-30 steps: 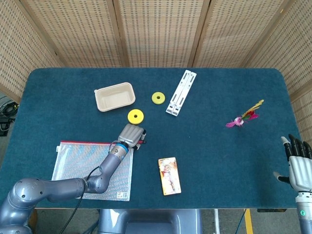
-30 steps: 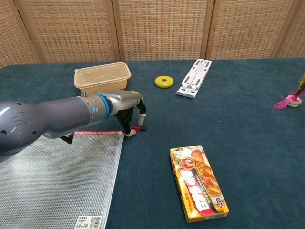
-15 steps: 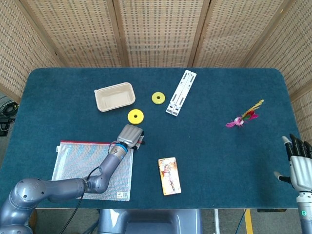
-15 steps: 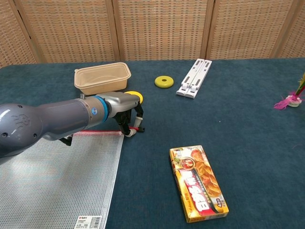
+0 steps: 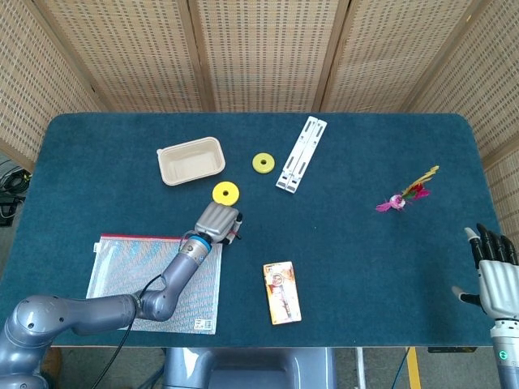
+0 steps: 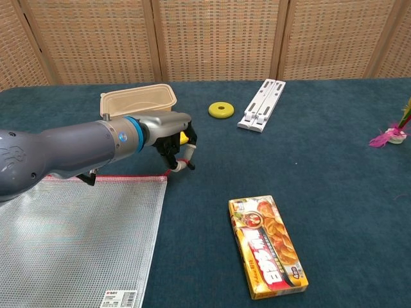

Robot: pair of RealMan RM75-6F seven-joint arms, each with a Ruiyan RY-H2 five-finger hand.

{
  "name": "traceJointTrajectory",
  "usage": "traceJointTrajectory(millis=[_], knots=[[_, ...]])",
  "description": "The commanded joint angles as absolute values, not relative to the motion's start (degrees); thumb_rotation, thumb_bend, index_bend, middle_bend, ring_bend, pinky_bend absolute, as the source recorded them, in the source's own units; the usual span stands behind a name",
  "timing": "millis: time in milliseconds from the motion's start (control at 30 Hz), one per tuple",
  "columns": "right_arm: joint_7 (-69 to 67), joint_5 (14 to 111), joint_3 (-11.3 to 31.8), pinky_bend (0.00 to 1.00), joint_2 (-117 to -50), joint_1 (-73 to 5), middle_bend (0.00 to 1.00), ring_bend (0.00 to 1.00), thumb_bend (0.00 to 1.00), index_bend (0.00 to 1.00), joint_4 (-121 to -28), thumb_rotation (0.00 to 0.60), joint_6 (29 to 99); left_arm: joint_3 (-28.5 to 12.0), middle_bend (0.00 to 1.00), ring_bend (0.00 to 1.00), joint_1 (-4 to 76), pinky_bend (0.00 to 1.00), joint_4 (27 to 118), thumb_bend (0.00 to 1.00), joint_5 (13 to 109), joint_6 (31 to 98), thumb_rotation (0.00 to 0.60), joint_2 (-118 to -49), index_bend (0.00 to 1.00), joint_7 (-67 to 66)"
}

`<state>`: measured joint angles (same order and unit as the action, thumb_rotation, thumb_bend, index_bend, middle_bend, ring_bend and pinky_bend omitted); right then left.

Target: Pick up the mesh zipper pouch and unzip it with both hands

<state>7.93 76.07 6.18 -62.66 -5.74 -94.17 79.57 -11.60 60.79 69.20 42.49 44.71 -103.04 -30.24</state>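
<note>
While the mesh zipper pouch [image 6: 77, 237] lies flat near the front-left edge of the blue table [image 5: 365, 267], its red zipper edge turned away from the robot, the left hand [image 6: 173, 138] is seen at the pouch's far right corner with fingers curled downward. A small red and white piece, apparently the zipper pull [image 6: 182, 164], is pinched at the fingertips [image 6: 186, 165], though the exact contact is partly hidden by the hand. Compared with a second ago, the left hand has been raised slightly and drawn a little away from the robot, so that the pull is now lifted off the cloth rather than lying against it; the pouch body has not visibly shifted. The yellow ring [image 5: 226, 193] just beyond the hand is now almost fully covered by it in the chest view.

The right hand [image 5: 496, 271] is kept at the table's front-right edge, fingers apart and nothing held, much as before.

Elsewhere on the table are found a beige tray [image 6: 138, 102], a second yellow ring [image 6: 221, 110], a white folding stand [image 6: 261, 106], a snack box [image 6: 267, 246] and a feathered shuttlecock [image 5: 405, 194], all unchanged
</note>
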Motion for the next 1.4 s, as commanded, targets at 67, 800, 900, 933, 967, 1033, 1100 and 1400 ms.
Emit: traceJointTrajectory(millis=[67, 800, 900, 933, 967, 1033, 1100, 1400], knots=[[6.21, 76.6, 6.22, 0.0, -61.59, -7.41, 0.0, 0.0, 0.0, 0.05, -96.43, 0.6, 76.54, -14.41, 1.0, 0.96, 59.29, 1.0, 71.6, 0.87, 49.32, 45.5, 0.6, -100.21, 0.9, -22.01], [-15.93, 62.0, 17.99, 0.98, -55.97, -30.61, 0.72, 0.81, 0.0, 0.18, -99.85, 0.6, 40.92, -24.55, 1.0, 0.97, 59.49, 1.0, 82.98, 0.96, 57.36, 48.24, 0.6, -92.91, 0.92, -3.75], [-17.26, 58.38, 18.65, 1.0, -56.82, -33.03, 0.77, 0.86, 0.0, 0.21, -99.76, 0.6, 37.64, -24.97, 1.0, 0.97, 60.2, 1.0, 82.93, 0.97, 56.65, 48.75, 0.6, -93.44, 0.92, -4.14], [-18.52, 56.48, 19.15, 1.0, -57.38, -34.07, 0.78, 0.87, 0.0, 0.23, -100.25, 0.6, 36.0, -25.24, 1.0, 0.97, 60.49, 1.0, 82.91, 0.97, 56.23, 48.84, 0.6, -93.79, 0.92, -4.0], [-19.48, 54.5, 19.54, 1.0, -57.57, -35.31, 0.8, 0.89, 0.0, 0.24, -100.59, 0.6, 34.03, -25.37, 1.0, 0.97, 60.81, 1.0, 82.75, 0.97, 55.82, 48.9, 0.6, -94.09, 0.92, -4.09], [-20.31, 51.94, 19.9, 1.0, -57.65, -37.12, 0.83, 0.91, 0.0, 0.27, -101.01, 0.6, 31.55, -25.59, 1.0, 0.97, 61.21, 1.0, 82.4, 0.96, 55.63, 49.48, 0.6, -94.71, 0.92, -4.12], [-20.39, 50.02, 19.95, 1.0, -57.81, -38.55, 0.86, 0.93, 0.0, 0.29, -101.16, 0.6, 30.32, -25.77, 1.0, 0.97, 61.43, 1.0, 82.08, 0.96, 55.72, 50.12, 0.6, -95.31, 0.92, -3.89], [-21.27, 37.44, 18.94, 1.0, -60.79, -47.41, 0.87, 0.94, 0.02, 0.3, -102.09, 0.6, 26.66, -26.39, 1.0, 0.97, 62.42, 1.0, 80.99, 0.97, 56.85, 52.66, 0.6, -97.6, 0.92, -2.72]])
